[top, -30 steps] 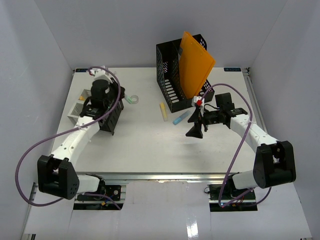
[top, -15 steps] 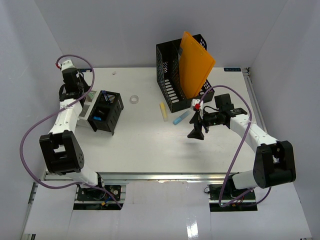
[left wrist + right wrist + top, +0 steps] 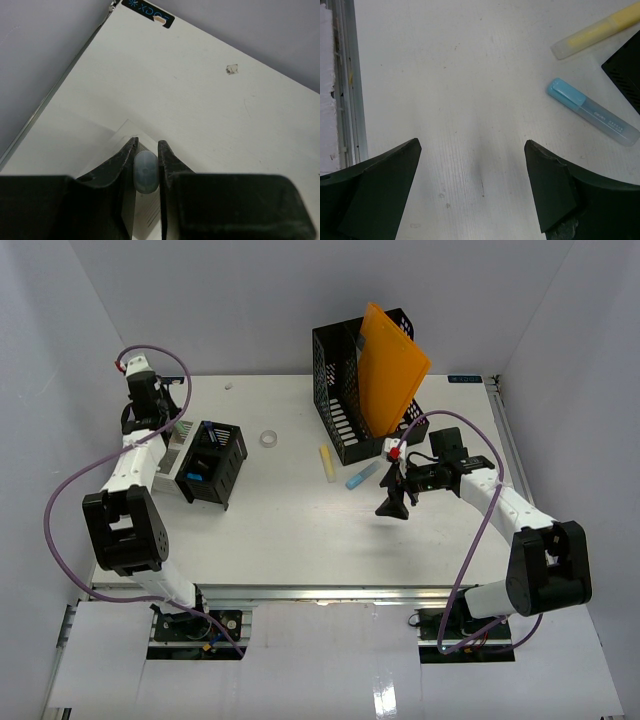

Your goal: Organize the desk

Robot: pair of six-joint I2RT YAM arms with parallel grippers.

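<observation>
The desk [image 3: 290, 520] is a large white tabletop; it also shows in the left wrist view [image 3: 200, 90] and the right wrist view [image 3: 445, 75]. My left gripper [image 3: 163, 423] is at the back left, over the white slotted organizer [image 3: 172, 445]. In the left wrist view it [image 3: 146, 150] is shut on a small pale blue-grey rounded object [image 3: 146, 172], with the organizer [image 3: 145, 217] below. My right gripper [image 3: 395, 502] is open and empty above the desk, near a blue highlighter [image 3: 362, 477] and a yellow highlighter [image 3: 327, 464]. The right wrist view shows the open gripper [image 3: 472, 145], the blue highlighter [image 3: 592, 118] and the yellow highlighter [image 3: 597, 29].
A black mesh file holder [image 3: 340, 400] holds an orange folder [image 3: 392, 370] at the back centre. A small black mesh bin [image 3: 212, 462] with something blue inside stands beside the organizer. A tape roll [image 3: 268, 439] lies between them. The metal rail [image 3: 347, 85] runs along the front edge.
My left arm has swung from over the small black bin to the back left corner. My right arm has barely moved.
</observation>
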